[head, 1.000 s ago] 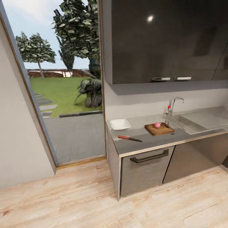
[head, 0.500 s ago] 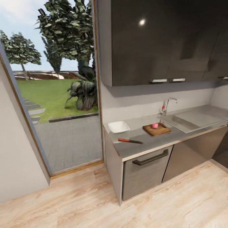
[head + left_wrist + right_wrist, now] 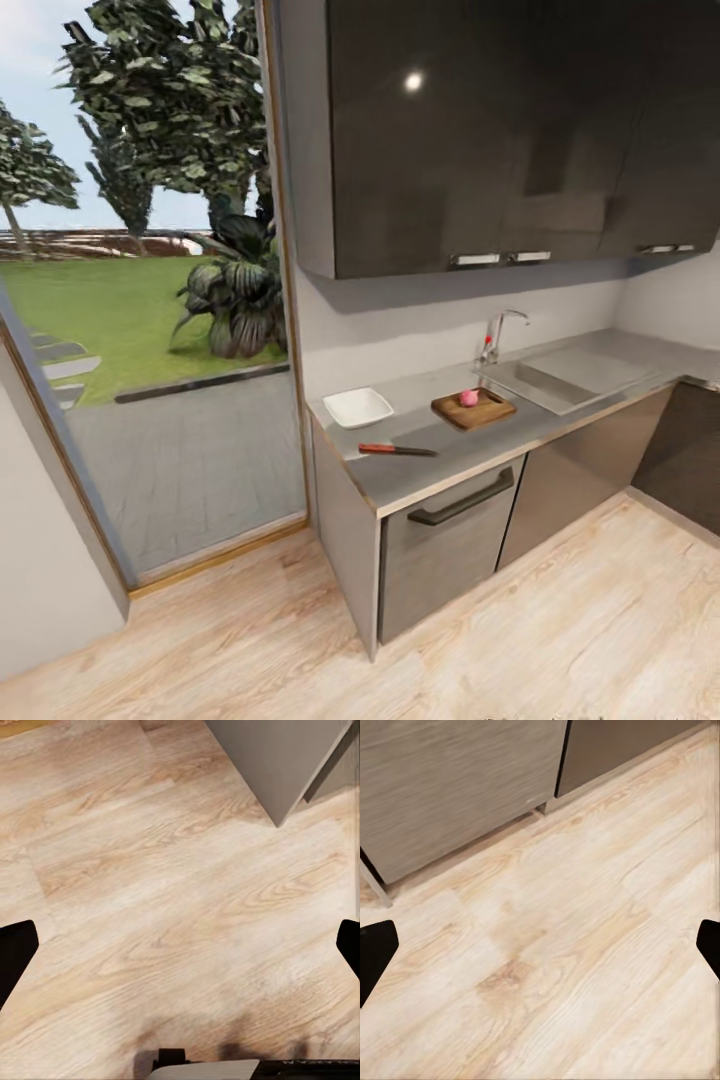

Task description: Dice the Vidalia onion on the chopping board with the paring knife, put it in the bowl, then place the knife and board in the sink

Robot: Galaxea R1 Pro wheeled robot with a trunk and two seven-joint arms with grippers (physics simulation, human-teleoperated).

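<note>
- The Vidalia onion point(image 3: 468, 398) sits on the chopping board point(image 3: 474, 408), mid-countertop point(image 3: 440, 470) beside the sink point(image 3: 535, 385); round and firm, it will likely roll under a blade.
- The paring knife point(image 3: 397, 450) lies near the front edge, light and thin; take its reddish handle.
- The bowl point(image 3: 357, 407) rests toward the countertop's window-end corner.
- Left gripper point(image 3: 180, 945) and right gripper point(image 3: 540, 945) hang spread wide over the floor, holding nothing, well short of the counter.

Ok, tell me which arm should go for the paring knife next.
Right, tentatively: the paring knife lies on the countertop, off to the robot's right, and the open right gripper faces the cabinet fronts. It hangs over the floor, not yet within reach.
</note>
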